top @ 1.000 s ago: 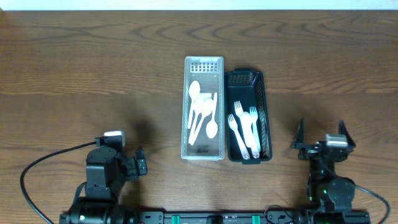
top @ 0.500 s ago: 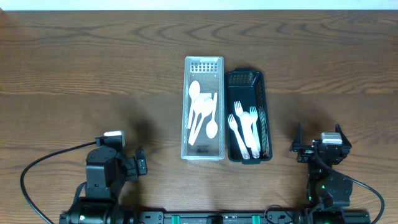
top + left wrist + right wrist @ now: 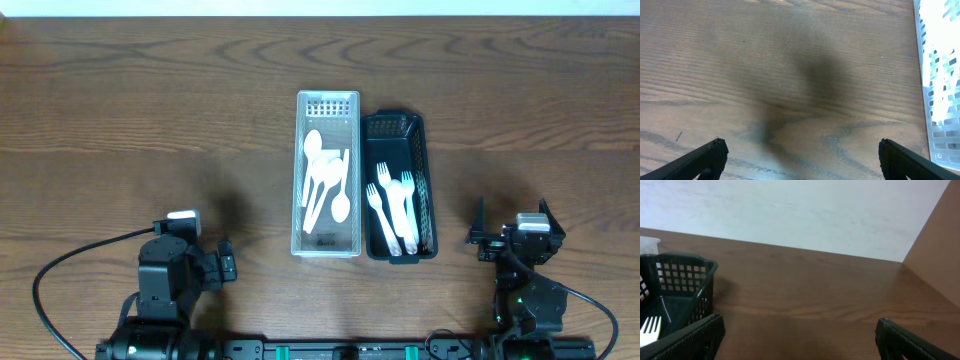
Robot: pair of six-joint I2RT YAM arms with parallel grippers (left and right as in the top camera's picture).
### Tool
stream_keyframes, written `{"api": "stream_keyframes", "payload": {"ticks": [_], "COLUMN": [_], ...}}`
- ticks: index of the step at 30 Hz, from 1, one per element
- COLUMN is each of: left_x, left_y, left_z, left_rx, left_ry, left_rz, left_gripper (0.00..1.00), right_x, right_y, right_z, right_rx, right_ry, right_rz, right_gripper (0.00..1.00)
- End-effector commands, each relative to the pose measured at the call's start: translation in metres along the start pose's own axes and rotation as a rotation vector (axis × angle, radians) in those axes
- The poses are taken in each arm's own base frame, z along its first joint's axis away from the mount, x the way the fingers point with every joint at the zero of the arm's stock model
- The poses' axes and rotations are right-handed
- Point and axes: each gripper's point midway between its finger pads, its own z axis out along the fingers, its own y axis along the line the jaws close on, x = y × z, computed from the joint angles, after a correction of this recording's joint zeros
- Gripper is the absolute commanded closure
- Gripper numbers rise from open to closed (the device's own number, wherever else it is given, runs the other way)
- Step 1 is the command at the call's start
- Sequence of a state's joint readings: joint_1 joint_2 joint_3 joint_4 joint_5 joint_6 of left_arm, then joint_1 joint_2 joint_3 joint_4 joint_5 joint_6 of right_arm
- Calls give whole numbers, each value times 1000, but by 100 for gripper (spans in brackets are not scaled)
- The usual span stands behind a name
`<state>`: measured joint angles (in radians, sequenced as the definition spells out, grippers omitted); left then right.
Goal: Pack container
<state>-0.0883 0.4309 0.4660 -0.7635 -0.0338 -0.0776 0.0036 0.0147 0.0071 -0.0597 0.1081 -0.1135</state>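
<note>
A clear plastic basket (image 3: 327, 246) in the middle of the table holds several white plastic spoons (image 3: 322, 180). A black mesh basket (image 3: 427, 190) touching its right side holds three white forks (image 3: 394, 205). My left gripper (image 3: 228, 262) rests open and empty near the front edge, left of the baskets; its fingertips frame bare wood in the left wrist view (image 3: 800, 157), with the clear basket's wall (image 3: 935, 75) at the right. My right gripper (image 3: 512, 225) rests open and empty at the front right; in the right wrist view (image 3: 800, 337) the black basket (image 3: 685, 280) stands at the left.
The wooden table (image 3: 150, 110) stretches wide on both sides of the baskets. A black cable (image 3: 60, 270) loops from the left arm's base. A pale wall (image 3: 790, 210) stands behind the table's far edge.
The right arm sank a little and settled; between half a second ago and now nothing moved. The left arm and the baskets stayed still.
</note>
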Motion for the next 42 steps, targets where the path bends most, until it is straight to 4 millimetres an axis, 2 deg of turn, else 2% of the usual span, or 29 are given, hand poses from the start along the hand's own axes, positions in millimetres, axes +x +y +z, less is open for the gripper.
{"api": "stream_keyframes", "payload": {"ticks": [1, 12, 21, 25, 28, 32, 34, 37, 42], "left_x": [2, 0, -8, -12, -31, -65, -72, -71, -57], "left_y": [2, 1, 9, 7, 4, -1, -2, -3, -3], "left_z": [1, -2, -27, -17, -6, -2, 0, 3, 16], "left_rx": [-10, -7, -9, -3, 1, -20, -38, -44, -34], "left_ry": [5, -13, -231, -333, -435, -661, -736, -753, -677], "left_rz": [10, 8, -2, 23, 41, 142, 187, 209, 209], "left_gripper": [2, 2, 2, 2, 2, 2, 2, 2, 2], "right_x": [1, 1, 1, 1, 1, 1, 1, 1, 1], "right_y": [-1, -1, -1, -1, -1, -1, -1, -1, -1], "right_z": [0, 0, 0, 0, 0, 0, 0, 0, 0], "right_rx": [2, 2, 2, 2, 2, 2, 2, 2, 2], "right_ry": [1, 1, 1, 1, 1, 1, 1, 1, 1], "right_rz": [-6, -6, -6, -6, -6, -6, -6, -6, -6], "right_gripper": [1, 1, 1, 1, 1, 1, 1, 1, 1]}}
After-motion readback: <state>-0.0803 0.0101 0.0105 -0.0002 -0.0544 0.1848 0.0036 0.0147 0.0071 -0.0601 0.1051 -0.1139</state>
